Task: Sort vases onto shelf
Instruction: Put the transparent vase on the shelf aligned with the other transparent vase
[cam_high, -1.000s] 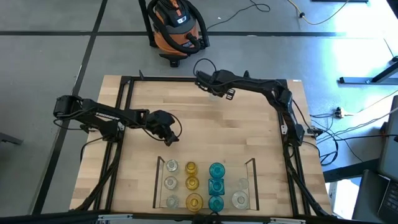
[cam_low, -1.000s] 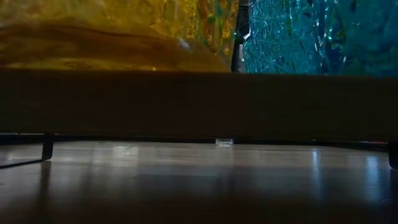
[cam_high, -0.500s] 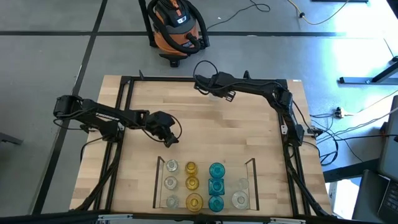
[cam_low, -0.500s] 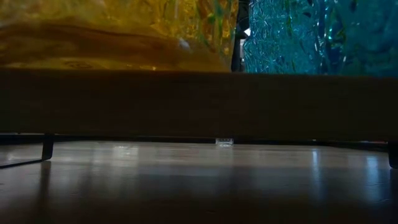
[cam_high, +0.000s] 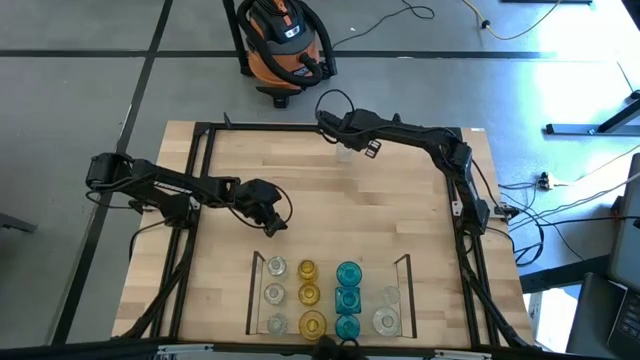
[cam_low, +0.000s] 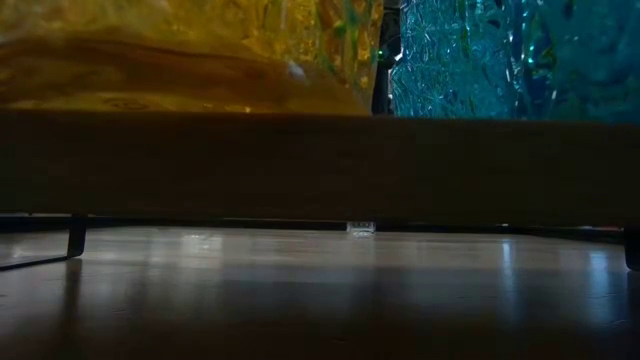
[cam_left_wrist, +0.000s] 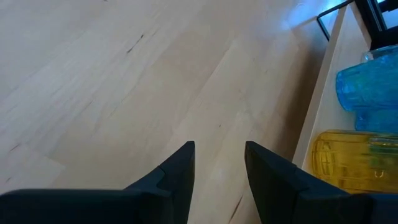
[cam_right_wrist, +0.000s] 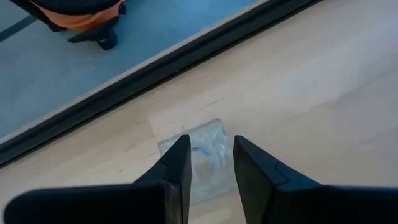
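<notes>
High view shows the right gripper (cam_high: 343, 150) reaching toward the 12 o'clock edge of the counter (cam_high: 230, 290), where it is above a small clear vase (cam_high: 345, 154) standing alone, well apart from the others. From the right wrist view, this clear squarish vase (cam_right_wrist: 198, 157) sits on the wood below the two dark fingers (cam_right_wrist: 177, 163), which are only slightly open, with a gap narrower than the vase. Just beyond it runs the black frame (cam_right_wrist: 155, 68) of the counter, and an orange vacuum cleaner (cam_high: 283, 35) stands on the floor behind. The left gripper (cam_high: 272, 226) hangs over bare wood near the middle of the counter, at about 11 o'clock from the shelf (cam_high: 253, 290), and its fingers (cam_left_wrist: 180, 171) are released with nothing between them. On the shelf, at the 6 o'clock edge of the counter, the sorted vases stand in columns: clear vases (cam_high: 275, 293) at the 9 o'clock side, then amber vases (cam_high: 309, 296), then teal vases (cam_high: 348, 297), and more clear ones (cam_high: 386, 310) at the 3 o'clock side. In the left wrist view a teal vase (cam_left_wrist: 367, 84) and an amber vase (cam_left_wrist: 351, 158) lie behind the shelf edge. Low view is filled only at the top by amber glass (cam_low: 170, 55) and teal glass (cam_low: 510, 55) very close.
</notes>
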